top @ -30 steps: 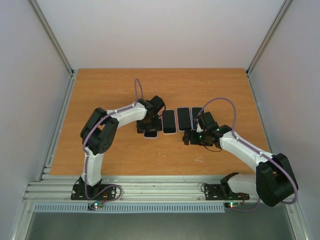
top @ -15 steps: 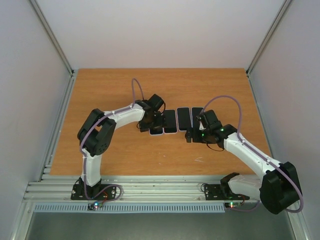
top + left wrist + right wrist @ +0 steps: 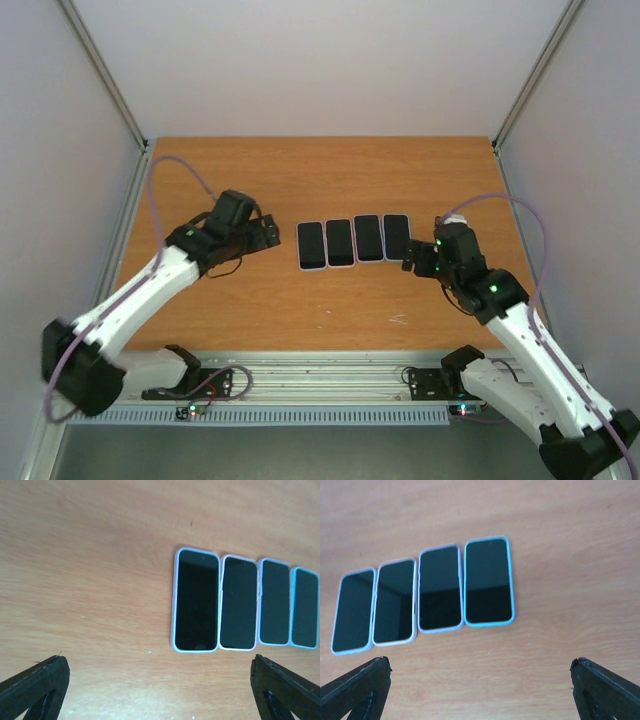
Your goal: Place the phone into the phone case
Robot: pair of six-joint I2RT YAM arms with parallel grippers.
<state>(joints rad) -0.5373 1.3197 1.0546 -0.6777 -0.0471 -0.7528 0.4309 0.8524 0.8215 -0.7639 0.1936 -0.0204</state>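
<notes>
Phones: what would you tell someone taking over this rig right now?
Left gripper: open, empty, left of the row, touching nothing.
Right gripper: open, empty, right of the row, touching nothing.
Phones: four, flat and screen up, side by side mid-table.
Done: each phone shows a coloured rim all round, so all four look set in their cases.
Left: probably nothing. Whether the corners are fully seated is too small to tell.
</notes>
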